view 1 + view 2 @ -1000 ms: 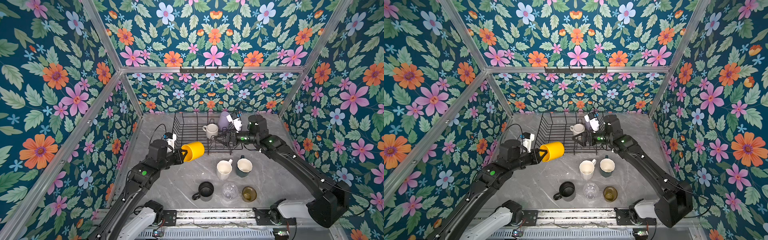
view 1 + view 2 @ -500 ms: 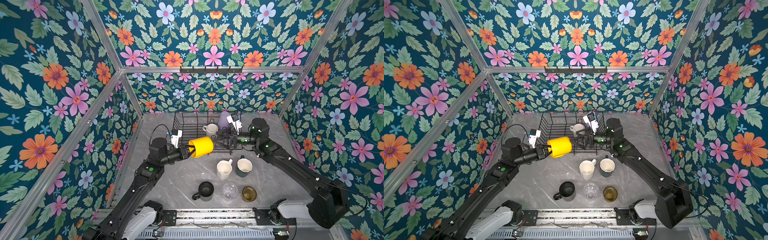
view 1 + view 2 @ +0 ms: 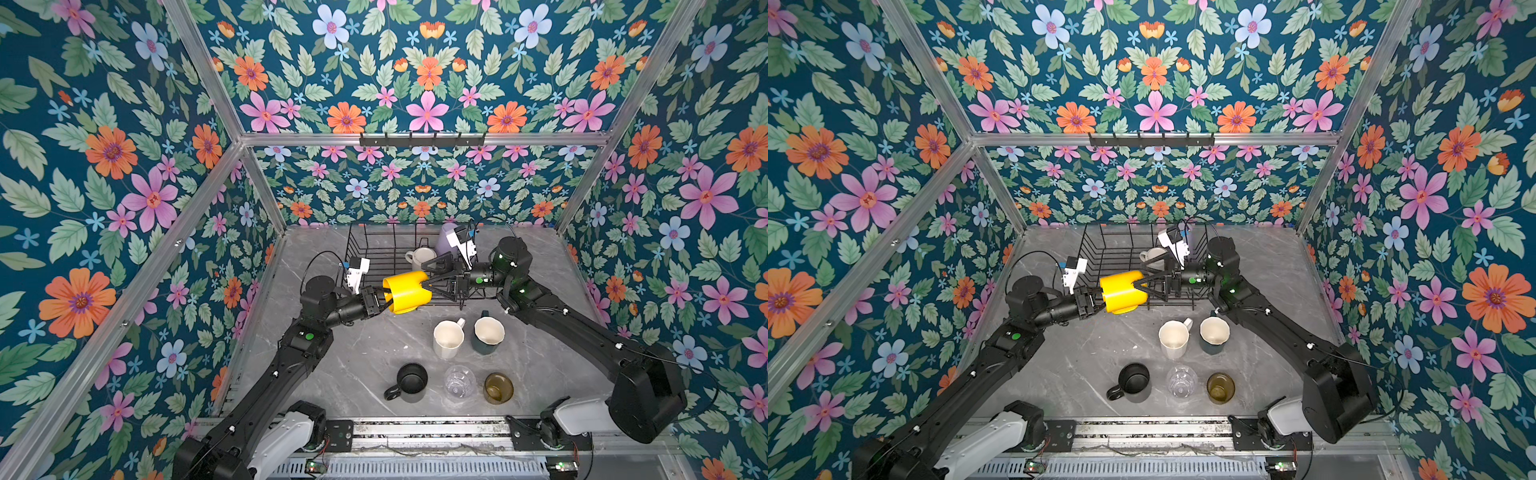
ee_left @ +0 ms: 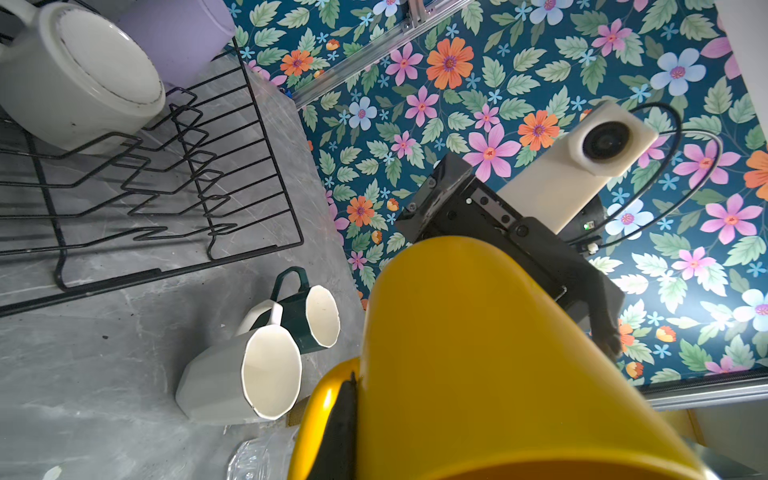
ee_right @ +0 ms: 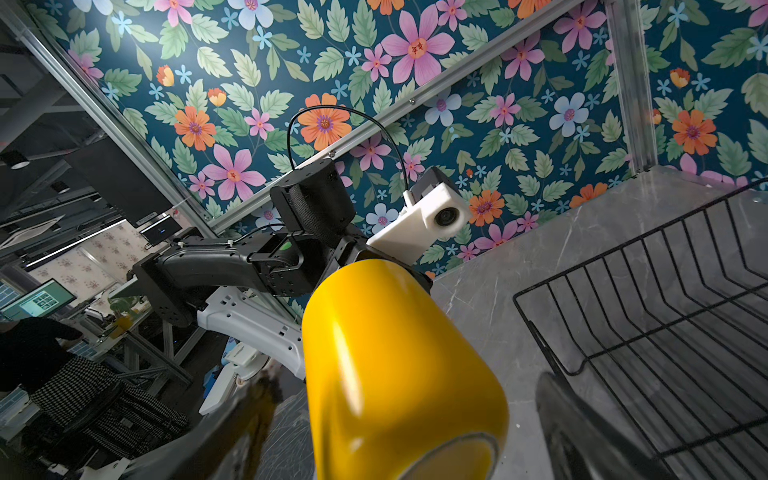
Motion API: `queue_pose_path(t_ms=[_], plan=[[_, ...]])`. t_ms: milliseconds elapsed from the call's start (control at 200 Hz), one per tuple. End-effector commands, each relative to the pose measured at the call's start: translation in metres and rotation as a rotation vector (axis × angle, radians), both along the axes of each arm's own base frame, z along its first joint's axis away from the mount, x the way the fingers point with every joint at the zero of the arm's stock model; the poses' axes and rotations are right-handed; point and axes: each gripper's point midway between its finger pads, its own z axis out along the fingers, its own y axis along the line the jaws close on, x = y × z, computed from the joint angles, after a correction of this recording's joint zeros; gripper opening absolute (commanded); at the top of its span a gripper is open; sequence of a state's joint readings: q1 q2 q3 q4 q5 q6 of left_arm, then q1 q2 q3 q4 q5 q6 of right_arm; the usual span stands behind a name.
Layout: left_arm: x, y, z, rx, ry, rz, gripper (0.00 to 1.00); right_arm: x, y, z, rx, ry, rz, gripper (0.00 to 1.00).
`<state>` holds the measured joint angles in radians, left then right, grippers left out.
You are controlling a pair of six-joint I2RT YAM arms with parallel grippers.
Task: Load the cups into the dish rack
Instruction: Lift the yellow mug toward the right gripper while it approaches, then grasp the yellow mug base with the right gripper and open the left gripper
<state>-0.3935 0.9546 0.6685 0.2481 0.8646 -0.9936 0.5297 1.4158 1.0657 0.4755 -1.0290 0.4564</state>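
- In both top views the yellow mug (image 3: pixel 405 291) hangs sideways in the air at the dish rack's (image 3: pixel 353 253) near edge — left gripper (image 3: pixel 380 300) pinched on its rim, right gripper (image 3: pixel 428 277) spread wide around its base.
- Left wrist view: the mug's glossy wall looks hard, slick and breakable, so the body near the base seems the safest hold; the pinch itself is cut off.
- Right wrist view: blurred fingers (image 5: pixel 582 428) flank the mug; whether they touch it cannot be told.

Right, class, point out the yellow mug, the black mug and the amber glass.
yellow mug (image 3: pixel 409 291), in a top view, side wall
black mug (image 3: pixel 412 379), in a top view, inside bottom
amber glass (image 3: pixel 498 387), in a top view, inside bottom
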Motion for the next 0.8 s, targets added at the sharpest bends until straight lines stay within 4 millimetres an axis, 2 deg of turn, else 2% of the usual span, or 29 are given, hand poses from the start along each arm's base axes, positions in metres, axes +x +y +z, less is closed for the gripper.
queue_pose_path(t_ms=[0,285,560,795], plan=[[-0.004,-0.002,0.026,-0.062,-0.087,-0.026,0.0,-0.011,0.009,0.003,0.002,-0.059,0.059,0.97],[-0.006,-0.001,0.027,-0.076,-0.088,-0.03,0.0,-0.028,0.034,-0.01,-0.027,-0.037,0.145,0.96],[-0.008,-0.002,0.027,-0.086,-0.084,-0.039,0.0,-0.031,0.04,-0.011,-0.027,-0.028,0.171,0.95],[-0.009,-0.002,0.025,-0.092,-0.079,-0.045,0.0,-0.032,0.043,-0.011,-0.027,-0.022,0.188,0.9]])
